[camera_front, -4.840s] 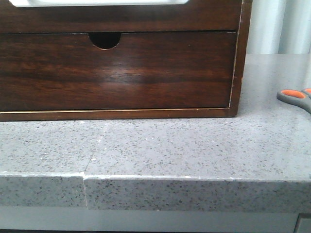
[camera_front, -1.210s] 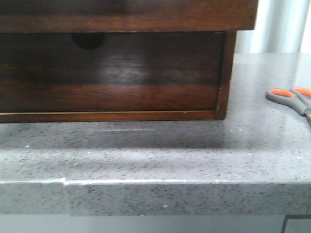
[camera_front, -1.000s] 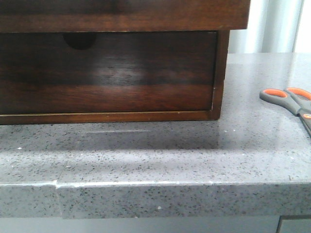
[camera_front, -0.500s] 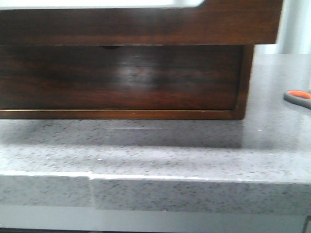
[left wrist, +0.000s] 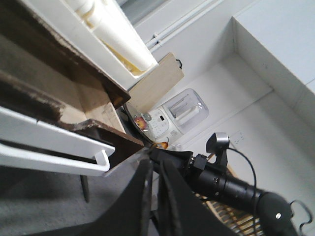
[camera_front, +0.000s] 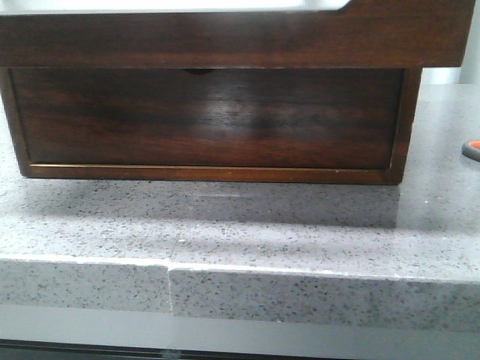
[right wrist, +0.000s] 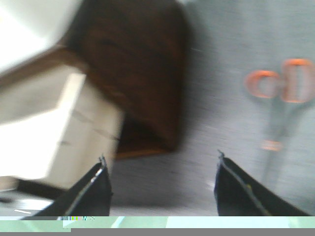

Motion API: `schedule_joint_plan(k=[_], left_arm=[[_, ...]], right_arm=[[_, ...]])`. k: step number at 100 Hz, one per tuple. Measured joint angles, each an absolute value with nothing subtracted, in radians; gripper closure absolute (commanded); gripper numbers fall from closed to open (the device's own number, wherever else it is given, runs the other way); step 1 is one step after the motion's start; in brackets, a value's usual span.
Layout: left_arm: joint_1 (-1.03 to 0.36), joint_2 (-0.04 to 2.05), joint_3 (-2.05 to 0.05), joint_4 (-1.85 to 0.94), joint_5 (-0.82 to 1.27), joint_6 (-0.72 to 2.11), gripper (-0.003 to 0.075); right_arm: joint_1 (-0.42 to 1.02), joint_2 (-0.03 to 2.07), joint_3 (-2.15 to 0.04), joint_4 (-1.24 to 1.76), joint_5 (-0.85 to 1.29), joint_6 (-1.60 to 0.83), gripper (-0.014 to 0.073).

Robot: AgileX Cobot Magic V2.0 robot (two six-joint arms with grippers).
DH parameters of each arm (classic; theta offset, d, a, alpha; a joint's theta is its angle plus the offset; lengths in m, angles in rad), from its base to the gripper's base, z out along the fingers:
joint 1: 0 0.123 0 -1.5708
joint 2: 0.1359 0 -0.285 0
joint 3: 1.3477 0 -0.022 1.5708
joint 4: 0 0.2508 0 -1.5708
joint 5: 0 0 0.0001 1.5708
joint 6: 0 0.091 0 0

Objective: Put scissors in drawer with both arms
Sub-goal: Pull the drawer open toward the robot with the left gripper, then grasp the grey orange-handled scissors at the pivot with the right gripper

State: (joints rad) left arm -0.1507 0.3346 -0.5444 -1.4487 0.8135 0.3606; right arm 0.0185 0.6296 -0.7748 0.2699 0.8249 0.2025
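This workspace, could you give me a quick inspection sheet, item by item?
Surface: grey speckled countertop with a seam at its front edge.
Job's things: drawer open in the wooden cabinet; scissors lying on the counter beside it, untouched.
Clutter: clear container, pan with food and other items beyond the cabinet.
Grippers: left gripper shut, holding nothing; right gripper open above the counter.
Cables: thin black cable on a black arm in the background.
Surroundings: white appliance, white walls.
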Motion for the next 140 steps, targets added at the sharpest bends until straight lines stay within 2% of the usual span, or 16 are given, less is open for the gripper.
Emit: schedule_joint_plan(k=[19, 40, 77, 140], left_arm=[[-0.151, 0.334, -0.718, -1.151, 0.87, 0.386, 0.074], [-0.174, 0.332, -0.866, -0.931, 0.9, 0.391, 0.074], [-0.191, 0.33, -0.89, -0.899, 0.911, 0.392, 0.074], [-0.191, 0.33, -0.89, -0.897, 0.911, 0.392, 0.074]], right_arm=[[0.019, 0.844, -0.951, 0.079, 1.039, 0.229, 0.019], [0.019, 1.084, -1.01, 0.042, 1.04, 0.231, 0.019], [0.019, 1.351, -1.01, 0.036, 0.981, 0.233, 0.019], [0.019, 1.488, -1.014, 0.032, 0.899, 0.266, 0.019]])
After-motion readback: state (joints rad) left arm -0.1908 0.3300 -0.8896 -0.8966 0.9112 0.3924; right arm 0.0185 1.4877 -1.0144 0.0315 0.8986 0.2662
